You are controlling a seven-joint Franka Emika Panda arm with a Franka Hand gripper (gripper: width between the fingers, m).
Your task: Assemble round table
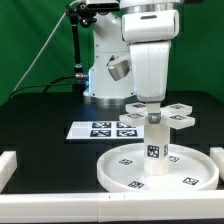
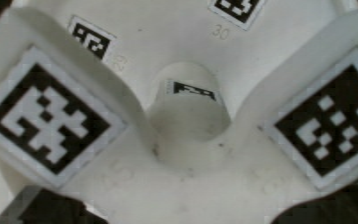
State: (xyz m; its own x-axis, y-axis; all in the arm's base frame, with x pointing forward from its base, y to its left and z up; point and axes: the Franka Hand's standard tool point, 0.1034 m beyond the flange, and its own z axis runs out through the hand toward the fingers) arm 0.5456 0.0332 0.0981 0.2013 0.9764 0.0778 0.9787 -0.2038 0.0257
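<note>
White plastic makes up every part of the table: a large rimmed round white disc (image 1: 160, 170) lies flat on the black worktop (image 1: 50, 105), a short white square-sided post (image 1: 154, 145) stands upright at the disc's centre, and a flat white cross-shaped piece (image 1: 158, 114) with black-and-white tags sits on top of the post. Seen in the exterior view, the marker board (image 1: 105, 129) lies apart from the disc, toward ten o'clock of it, and a white straight rail (image 1: 55, 206) edges the worktop nearby.

The white end effector (image 1: 150, 100) is down at the cross, its jaws spread wide and gripping nothing. In the wrist view the cross arms (image 2: 51, 110) fan out around the post (image 2: 188, 110), which drops away below them.

By my reading, the step in hand is seating the cross on the post; whether it is fully home cannot be told. The next move likely calls for closing on the cross hub and turning or pressing it squarely down, keeping the post vertical
</note>
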